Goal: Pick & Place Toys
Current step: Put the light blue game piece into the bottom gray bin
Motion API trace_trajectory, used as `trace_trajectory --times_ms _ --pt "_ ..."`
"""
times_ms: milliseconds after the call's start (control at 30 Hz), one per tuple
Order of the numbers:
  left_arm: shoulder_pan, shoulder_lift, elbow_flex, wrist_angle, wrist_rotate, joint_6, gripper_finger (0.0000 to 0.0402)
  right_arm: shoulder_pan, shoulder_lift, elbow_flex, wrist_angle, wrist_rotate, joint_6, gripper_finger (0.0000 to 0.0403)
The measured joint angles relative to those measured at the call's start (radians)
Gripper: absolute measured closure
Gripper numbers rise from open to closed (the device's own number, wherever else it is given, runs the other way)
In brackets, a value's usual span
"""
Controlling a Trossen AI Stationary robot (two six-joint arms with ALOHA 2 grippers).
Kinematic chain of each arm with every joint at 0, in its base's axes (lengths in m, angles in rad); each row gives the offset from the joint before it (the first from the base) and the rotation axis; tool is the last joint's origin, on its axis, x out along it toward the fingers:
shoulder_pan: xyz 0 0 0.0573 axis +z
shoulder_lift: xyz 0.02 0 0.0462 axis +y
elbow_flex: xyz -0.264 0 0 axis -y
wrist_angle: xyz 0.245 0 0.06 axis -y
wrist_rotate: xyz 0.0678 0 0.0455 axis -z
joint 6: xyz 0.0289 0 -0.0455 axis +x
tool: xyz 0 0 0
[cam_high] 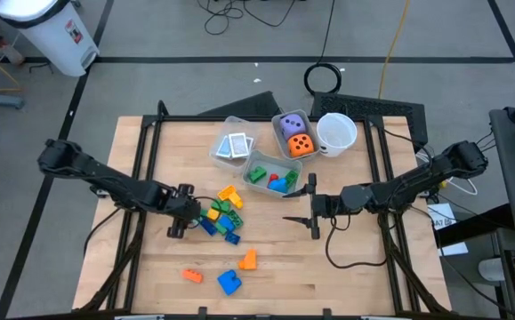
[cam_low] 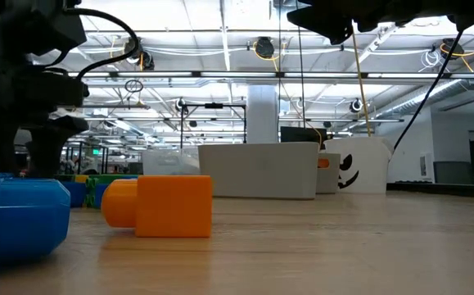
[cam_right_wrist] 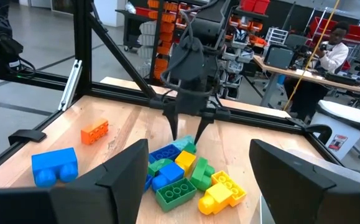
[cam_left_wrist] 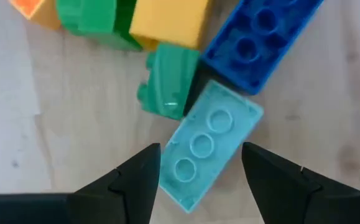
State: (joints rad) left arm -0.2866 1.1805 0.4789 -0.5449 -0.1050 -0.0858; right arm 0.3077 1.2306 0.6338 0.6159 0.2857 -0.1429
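Left tool (cam_left_wrist: 195, 171) open around one teal block (cam_left_wrist: 207, 144), three bins (cam_high: 279, 169).

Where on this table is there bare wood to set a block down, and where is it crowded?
Bare wood lies along the table's right half below the right gripper, and left of the card bin. Crowded: the block pile at the left gripper, and the bins with the cup.

Block heap (cam_high: 221, 213): blue, green and yellow bricks clustered mid-table; a light teal brick (cam_left_wrist: 207, 144) lies studs-down at its edge.
Loose blocks: orange (cam_high: 192, 276), blue (cam_high: 229, 283), orange (cam_high: 248, 259) near the front edge.
Binned: green, blue, red blocks (cam_high: 272, 177); purple die (cam_high: 292, 125); orange die (cam_high: 301, 145); patterned cards (cam_high: 234, 147).
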Motion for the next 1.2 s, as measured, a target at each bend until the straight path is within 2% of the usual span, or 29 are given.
trace_trajectory --times_ms 300,567,833,933,1100,1200 --pt "0.000 0.097 0.005 0.017 -0.030 -0.015 0.0170 0.000 0.000 0.000 -0.006 0.000 0.000 0.0147" --pt "-0.002 0.098 0.003 0.024 -0.068 -0.074 0.0170 0.000 0.000 0.000 -0.007 0.000 0.000 0.0147" --pt "-0.013 0.100 0.001 0.048 -0.061 -0.123 0.0171 0.000 0.000 0.000 -0.007 0.000 0.003 0.0147" --pt "-0.011 0.101 0.000 0.049 -0.048 -0.195 0.0190 0.000 0.000 0.000 -0.007 0.000 0.011 0.0147" --pt "-0.012 0.101 0.000 0.056 -0.059 -0.326 0.0257 0.000 0.000 0.000 -0.007 0.000 0.010 0.0147" --pt "-0.011 0.103 0.000 0.064 -0.080 -0.376 0.0266 0.000 0.000 0.000 -0.007 0.000 0.010 0.0147"
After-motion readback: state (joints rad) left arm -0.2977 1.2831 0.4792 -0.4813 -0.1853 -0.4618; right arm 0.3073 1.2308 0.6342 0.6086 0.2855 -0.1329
